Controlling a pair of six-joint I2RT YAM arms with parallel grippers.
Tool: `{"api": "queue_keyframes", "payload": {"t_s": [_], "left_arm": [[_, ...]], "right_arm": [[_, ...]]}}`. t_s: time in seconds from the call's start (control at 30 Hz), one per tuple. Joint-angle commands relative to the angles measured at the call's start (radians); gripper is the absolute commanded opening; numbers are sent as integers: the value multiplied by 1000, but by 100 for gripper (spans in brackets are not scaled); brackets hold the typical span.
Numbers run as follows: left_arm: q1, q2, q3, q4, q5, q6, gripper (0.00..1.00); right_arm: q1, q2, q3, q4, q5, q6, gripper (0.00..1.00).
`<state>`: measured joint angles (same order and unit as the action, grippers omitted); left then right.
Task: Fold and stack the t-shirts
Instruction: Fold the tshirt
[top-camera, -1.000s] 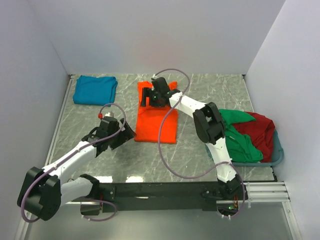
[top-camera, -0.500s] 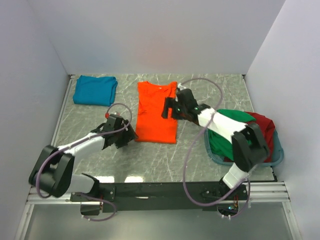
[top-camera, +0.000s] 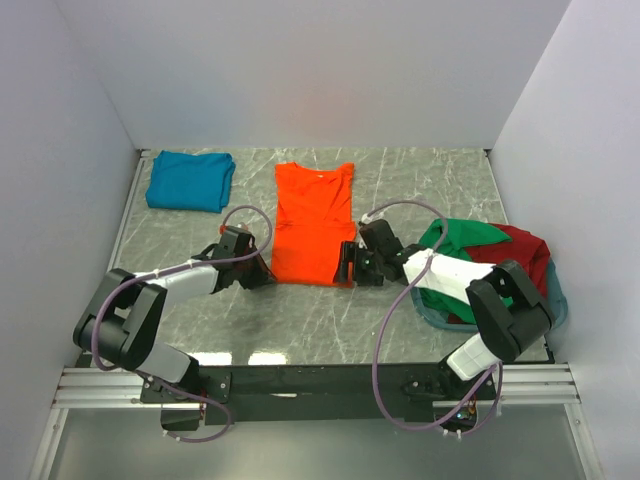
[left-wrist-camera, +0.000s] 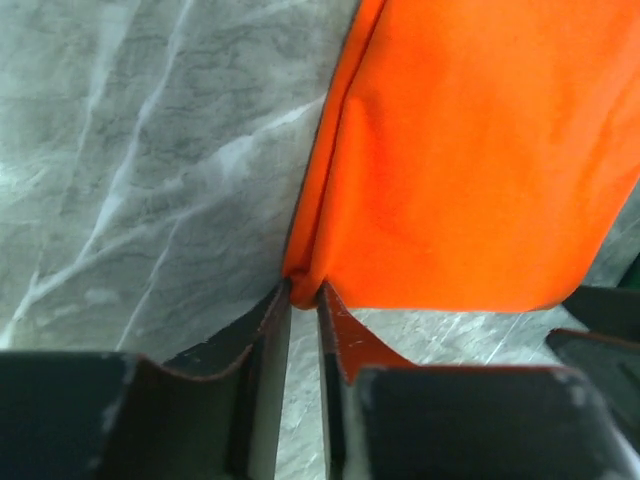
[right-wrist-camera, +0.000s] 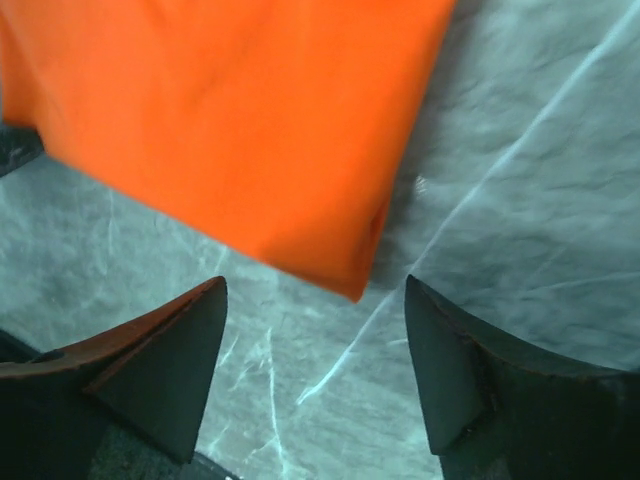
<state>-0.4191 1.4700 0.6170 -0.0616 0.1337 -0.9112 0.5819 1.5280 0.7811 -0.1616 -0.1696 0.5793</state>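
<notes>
The orange t-shirt (top-camera: 312, 225) lies flat on the bench (top-camera: 420, 190), near the middle, as a long narrow panel with its collar at the far end.

The left hand (top-camera: 262, 275) is at the shirt's near left corner. Only the left wrist view shows the grip: the fingers stand narrow, and the corner of the cloth is bunched between their tips.

The right hand (top-camera: 347, 265) is at the near right corner. The right wrist view shows its fingers spread wide, one on each side of the corner, with bare bench between each finger and the cloth.

Only the top view shows the other shirts:
- The teal t-shirt (top-camera: 190, 180) lies folded at the far left of the bench.
- The green t-shirt (top-camera: 470, 235) and dark red t-shirt (top-camera: 525, 255) lie heaped in the basket (top-camera: 553, 305) at the right.

The right arm crosses the green shirt and hides part of it. The heap covers most of the basket, leaving only part of the rim in sight.
</notes>
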Motion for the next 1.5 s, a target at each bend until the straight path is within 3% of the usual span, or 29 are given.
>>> {"api": "queue_keyframes", "payload": {"t_s": [0.0,0.13,0.6,0.67,0.8,0.9,1.1,1.3,1.47], "left_arm": [[0,27,12,22,3,9,22],[0,50,18,19,12,14,1],[0,-2,-39,34,-13,5,1],[0,-2,-36,31,-13,3,1],[0,-3,-28,6,-17,0,1],[0,-45,-58,3,-17,-8,1],[-26,-239,-154,-115,-88,-43,1],[-52,-584,-204,-416,-198,-138,1],[-70,-893,-189,-586,-188,-236,1]], "right_arm": [[22,-20,-19,65,-56,28,77],[50,-14,-32,51,-33,40,68],[53,63,12,7,133,-42,54],[55,73,9,28,127,-65,43],[58,77,10,47,59,-81,10],[79,48,1,19,42,-93,4],[153,-61,-37,-65,-19,-88,1],[255,-196,-72,-167,-172,-33,1],[381,-273,-48,-206,-295,1,1]]}}
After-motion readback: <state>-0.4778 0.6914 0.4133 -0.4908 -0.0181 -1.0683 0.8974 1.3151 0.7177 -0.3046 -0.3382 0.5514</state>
